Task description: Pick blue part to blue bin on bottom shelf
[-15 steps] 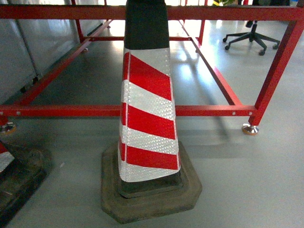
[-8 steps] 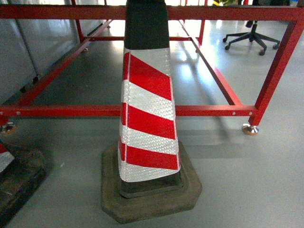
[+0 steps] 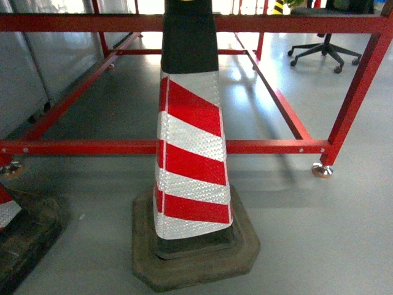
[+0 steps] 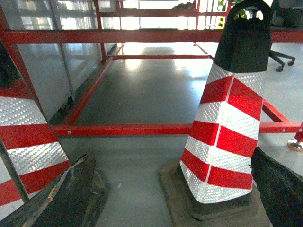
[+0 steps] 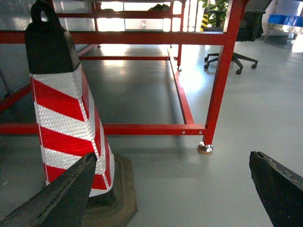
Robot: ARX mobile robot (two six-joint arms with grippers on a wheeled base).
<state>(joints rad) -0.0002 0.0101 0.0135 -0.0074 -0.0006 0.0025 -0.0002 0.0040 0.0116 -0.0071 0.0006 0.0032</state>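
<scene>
Both claws [image 4: 175, 189] [image 5: 175, 189] hang spread, facing the cone [image 3: 191, 153].

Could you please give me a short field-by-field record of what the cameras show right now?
Nearest object: striped traffic cone, upright on the floor
Behind it: red steel frame
Far right: office chair
Left hand: open, empty
Right hand: open, empty
Blue part, blue bin, bottom shelf: not in view

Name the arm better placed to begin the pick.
Neither, as far as shown: no blue part or bin is in view, only a striped cone and red frame. Both left jaws and right jaws stand open, empty.
</scene>
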